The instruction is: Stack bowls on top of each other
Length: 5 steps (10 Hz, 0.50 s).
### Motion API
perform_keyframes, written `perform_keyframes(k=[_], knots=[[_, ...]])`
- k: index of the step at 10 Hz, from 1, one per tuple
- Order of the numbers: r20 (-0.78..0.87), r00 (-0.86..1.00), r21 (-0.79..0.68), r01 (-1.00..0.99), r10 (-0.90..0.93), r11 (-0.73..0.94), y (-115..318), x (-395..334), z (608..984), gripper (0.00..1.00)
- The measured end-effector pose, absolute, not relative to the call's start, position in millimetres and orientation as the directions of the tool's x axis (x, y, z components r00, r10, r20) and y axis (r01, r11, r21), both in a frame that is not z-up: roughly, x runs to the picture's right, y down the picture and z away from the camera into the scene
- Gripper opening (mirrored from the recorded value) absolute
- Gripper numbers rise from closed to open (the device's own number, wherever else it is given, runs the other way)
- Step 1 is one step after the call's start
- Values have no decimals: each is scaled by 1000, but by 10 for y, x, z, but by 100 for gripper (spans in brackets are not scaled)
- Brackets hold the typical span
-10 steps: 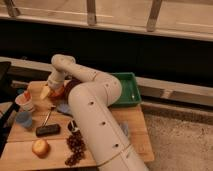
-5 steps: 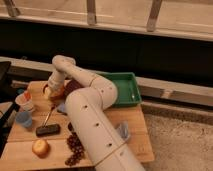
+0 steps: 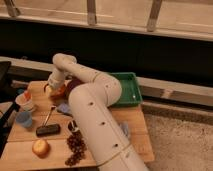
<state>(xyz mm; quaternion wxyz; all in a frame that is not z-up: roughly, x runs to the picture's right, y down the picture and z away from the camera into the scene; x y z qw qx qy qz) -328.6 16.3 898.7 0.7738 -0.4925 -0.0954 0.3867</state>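
The orange-red bowl (image 3: 56, 92) sits at the far left of the wooden table (image 3: 22, 137). The purple bowl (image 3: 73, 84) is just to its right, dark and partly hidden behind my arm. My gripper (image 3: 51, 87) hangs down from the wrist right over the orange-red bowl's left rim, touching or nearly touching it. My white arm (image 3: 95, 107) rises from the front of the table and covers its middle.
A white cup (image 3: 25, 102) and a blue cup (image 3: 23, 119) stand at the left edge. A spoon (image 3: 49, 115), a black block (image 3: 47, 130), a bun (image 3: 40, 147) and dark grapes (image 3: 75, 145) lie in front. A green tray (image 3: 129, 90) is at the back right.
My gripper has stayed by the orange-red bowl with only a small shift. The arm's big links have hardly moved.
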Motion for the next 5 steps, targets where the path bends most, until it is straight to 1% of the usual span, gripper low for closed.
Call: perform_keyframes(k=[5], knots=[[-102,644,-765,-538,758,354,-486,-3129,8259,0]])
